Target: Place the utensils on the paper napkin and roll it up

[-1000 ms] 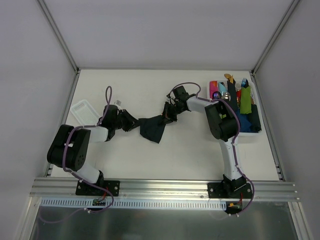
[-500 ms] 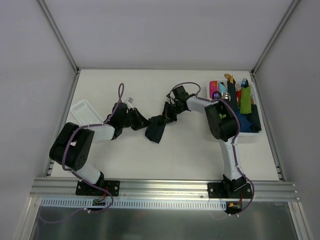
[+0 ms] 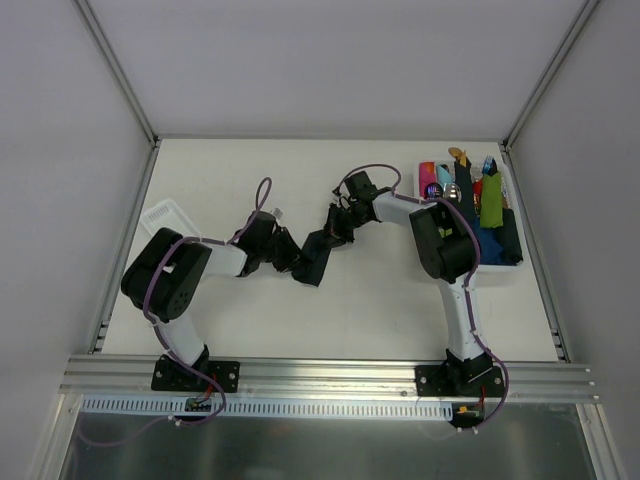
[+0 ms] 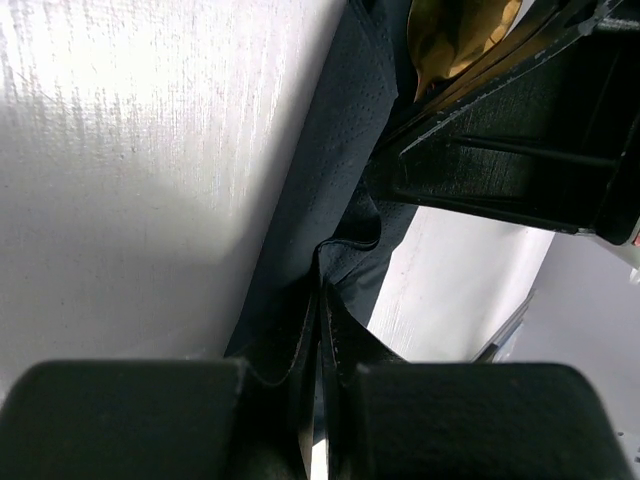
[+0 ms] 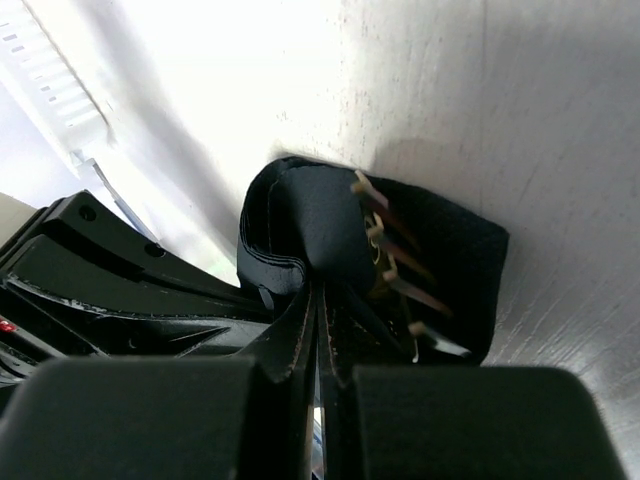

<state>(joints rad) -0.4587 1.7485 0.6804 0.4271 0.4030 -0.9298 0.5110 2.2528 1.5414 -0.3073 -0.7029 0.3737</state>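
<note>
The dark navy paper napkin [image 3: 316,256] lies folded into a narrow bundle between my two grippers at mid-table. My left gripper [image 3: 292,256] is shut on its left edge, and the pinched fold shows in the left wrist view [image 4: 322,285]. My right gripper [image 3: 337,228] is shut on the napkin's far end [image 5: 300,215]. The spoon's gold bowl [image 4: 455,35] pokes out of the napkin [image 4: 330,150] beside the right gripper. The fork's tines [image 5: 395,265] stick out of the fold. The utensil handles are hidden inside the napkin.
A white tray [image 3: 512,268] at the right holds green [image 3: 492,205], pink [image 3: 428,178] and dark rolled bundles with cutlery tips. A white ribbed lid [image 3: 165,218] lies at the left. The grippers are almost touching.
My left gripper has moved right toward the right gripper, dragging the napkin's left edge along. The napkin has gone from a loose drape to a narrow fold. The right gripper has stayed put.
</note>
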